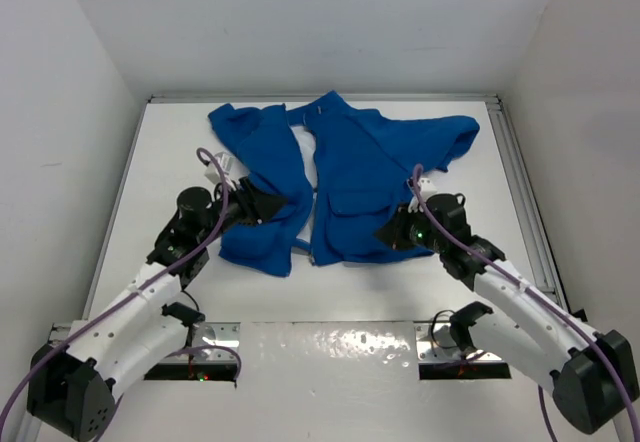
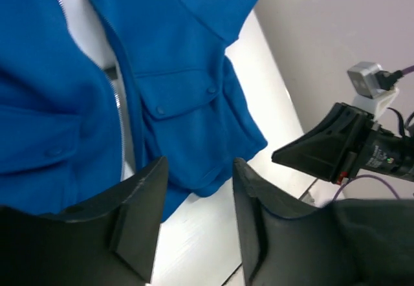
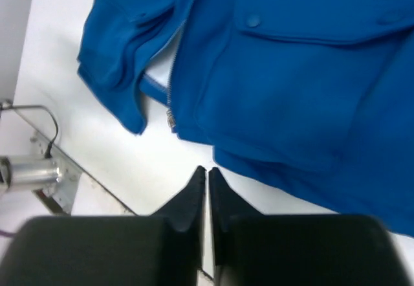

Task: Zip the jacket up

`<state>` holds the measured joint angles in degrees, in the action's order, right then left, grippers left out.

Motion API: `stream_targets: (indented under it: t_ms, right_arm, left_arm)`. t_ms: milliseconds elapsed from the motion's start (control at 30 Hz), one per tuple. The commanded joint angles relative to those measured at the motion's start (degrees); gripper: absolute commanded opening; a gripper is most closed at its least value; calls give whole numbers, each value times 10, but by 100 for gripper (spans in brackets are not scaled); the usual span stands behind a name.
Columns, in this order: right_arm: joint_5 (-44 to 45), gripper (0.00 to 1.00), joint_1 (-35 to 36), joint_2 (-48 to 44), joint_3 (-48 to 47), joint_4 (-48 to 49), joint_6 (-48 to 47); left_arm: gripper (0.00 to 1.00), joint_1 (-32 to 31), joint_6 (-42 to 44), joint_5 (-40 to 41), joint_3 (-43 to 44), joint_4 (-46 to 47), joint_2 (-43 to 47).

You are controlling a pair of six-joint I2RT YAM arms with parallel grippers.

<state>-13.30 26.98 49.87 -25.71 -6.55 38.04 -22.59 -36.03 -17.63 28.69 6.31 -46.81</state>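
Two robot arms reach forward from the near edge of a white tabletop [image 1: 360,292], forearms angled inward so both wrists converge on one royal-blue jacket [image 1: 350,177] spread flat ahead of them. The left claw [image 2: 198,166] hangs released, its two dark fingers [image 2: 139,215] well apart with nothing between them; in the top view it sits above the lower edge of the front panel on its own side, and through the gap its wrist camera shows the hem and bare tabletop. The right claw [image 3: 206,171] is clenched, fingertips pressed together on nothing, poised just short of the hem, with the bottom end of the light-coloured zipper [image 3: 171,98] ahead of it and slightly to the left. The jacket's front lies parted, a wedge of pale lining [image 1: 305,152] showing between the two panels and widening away from the claws toward the collar. Two flap pockets show in the left wrist view, one on each panel, the clearer pocket [image 2: 184,95] lying flat with two buttons on its flap. One purple cable [image 1: 130,307] trails along each arm.
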Motion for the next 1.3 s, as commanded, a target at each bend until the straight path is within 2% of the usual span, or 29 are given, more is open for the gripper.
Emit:
stream_targets:
  t_ms: [0, 33, 67, 100, 133, 167, 233, 267, 300, 333, 467, 533, 600, 633, 667, 733, 833, 867, 967, 1133, 1200, 1267]
  right_arm:
    - [-23, 0, 30, -7, -14, 17, -13]
    - [-11, 0, 59, -7, -8, 27, -11]
    - [-1, 0, 82, -5, 6, 60, 0]
    - [12, 0, 107, 13, 14, 88, 10]
    - [49, 0, 174, 31, 23, 108, 22]
    - [76, 0, 215, 56, 19, 133, 24]
    - [141, 0, 292, 151, 1, 138, 21]
    - [196, 0, 349, 180, -22, 139, 14]
    - [211, 0, 366, 224, -30, 142, 14]
    - [217, 0, 388, 237, -34, 147, 21]
    - [225, 0, 395, 252, 2, 234, 45]
    - [243, 2, 395, 265, 1, 240, 51]
    - [249, 15, 395, 292, -4, 254, 59]
    - [259, 31, 395, 303, -7, 258, 63]
    - [266, 37, 395, 323, -9, 275, 74]
    - [271, 47, 394, 338, -7, 303, 85]
    - [273, 48, 388, 373, -10, 363, 110]
    - [255, 48, 386, 385, -21, 386, 114]
    - [232, 47, 379, 436, -45, 432, 124]
    - [201, 47, 358, 514, -61, 519, 161]
    - [188, 47, 355, 535, -72, 529, 165]
    - [200, 47, 355, 552, -79, 539, 172]
  left_arm:
    - [40, -8, 26, 22, -7, -40, 43]
    - [34, -8, 32, 29, -7, -78, 50]
    - [20, -11, 34, 49, -11, -88, 59]
    - [18, -15, 32, 55, -34, -83, 92]
    - [15, -19, 28, 80, -44, -73, 107]
    - [9, -30, 20, 100, -48, -74, 116]
    - [1, -39, 24, 135, -28, -104, 117]
    - [0, -53, 31, 164, -20, -113, 113]
    - [0, -62, 32, 174, -11, -122, 102]
    - [0, -73, 32, 218, -8, -136, 97]
    - [0, -151, 33, 338, 17, -192, 81]
    - [0, -177, 34, 379, 24, -204, 82]
    - [0, -235, 20, 439, 28, -212, 59]
    - [0, -269, 20, 475, 30, -233, 43]
    - [0, -347, -38, 566, 31, -246, 15]
    - [0, -402, -93, 667, 38, -282, -6]
    - [0, -410, -98, 674, 51, -287, 1]
    - [3, -410, -94, 673, 47, -283, 26]
    - [10, -409, -92, 666, -8, -244, 79]
    - [14, -407, -106, 666, -49, -254, 133]
    - [13, -390, -84, 638, -79, -221, 147]
    - [12, -340, -60, 557, -85, -195, 150]
